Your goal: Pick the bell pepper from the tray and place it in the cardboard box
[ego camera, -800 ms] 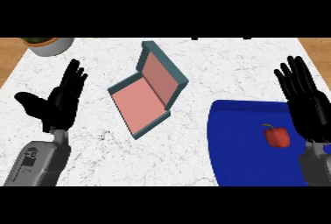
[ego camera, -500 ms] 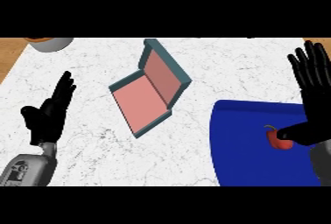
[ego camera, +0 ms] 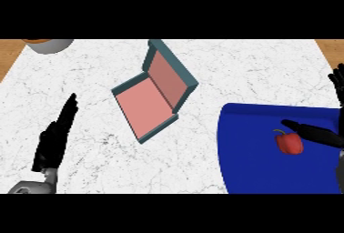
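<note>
A small red bell pepper with a green stem lies on the blue tray at the lower right. My right hand sits at the right edge, open, with its thumb stretched toward the pepper and ending just right of the stem. Its fingers run out of the view. The cardboard box, teal outside and pink inside, lies open in the middle of the counter, left of the tray. At the lower left my left hand stands open and edge-on with straight fingers, holding nothing.
A round container shows partly at the top left corner. The white marble counter carries everything, and its wooden edges show at the top corners.
My right hand has shifted right and down, so the thumb now reaches beside the pepper. The left hand has turned edge-on and dropped lower. The view has shifted slightly.
</note>
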Controlling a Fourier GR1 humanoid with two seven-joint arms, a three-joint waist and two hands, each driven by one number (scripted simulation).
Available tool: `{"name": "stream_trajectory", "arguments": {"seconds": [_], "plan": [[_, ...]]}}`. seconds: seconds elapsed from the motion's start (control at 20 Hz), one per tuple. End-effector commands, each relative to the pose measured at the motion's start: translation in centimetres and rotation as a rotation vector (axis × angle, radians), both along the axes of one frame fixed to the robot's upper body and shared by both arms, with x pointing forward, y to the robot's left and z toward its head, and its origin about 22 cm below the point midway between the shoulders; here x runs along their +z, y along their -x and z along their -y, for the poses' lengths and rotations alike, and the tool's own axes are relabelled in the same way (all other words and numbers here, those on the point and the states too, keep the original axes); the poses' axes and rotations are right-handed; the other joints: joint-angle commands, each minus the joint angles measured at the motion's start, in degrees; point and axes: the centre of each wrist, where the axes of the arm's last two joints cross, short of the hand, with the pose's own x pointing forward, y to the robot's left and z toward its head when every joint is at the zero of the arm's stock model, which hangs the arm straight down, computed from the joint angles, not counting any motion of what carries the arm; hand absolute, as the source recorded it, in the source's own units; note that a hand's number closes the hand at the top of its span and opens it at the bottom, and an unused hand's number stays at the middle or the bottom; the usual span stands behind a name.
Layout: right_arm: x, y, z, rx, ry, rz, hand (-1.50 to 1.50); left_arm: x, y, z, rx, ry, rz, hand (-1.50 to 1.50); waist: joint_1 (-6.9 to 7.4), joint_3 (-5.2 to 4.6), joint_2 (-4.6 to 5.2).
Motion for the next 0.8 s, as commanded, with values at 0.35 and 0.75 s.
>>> {"name": "stream_trajectory", "arguments": {"seconds": [0.35,0.75], "plan": [[5.8,3.1,5.2,0.011,0.651,-0.321,-1.50,-0.5,1.6,-0.7,0.029,-0.025,-0.015,0.00,-0.97,-0.20,-0.35],[8.9,3.6,2.0,0.095,0.984,-0.739,-1.50,-0.7,2.0,0.1,0.007,-0.004,-0.021,0.00,-0.06,-0.25,-0.29]]}}
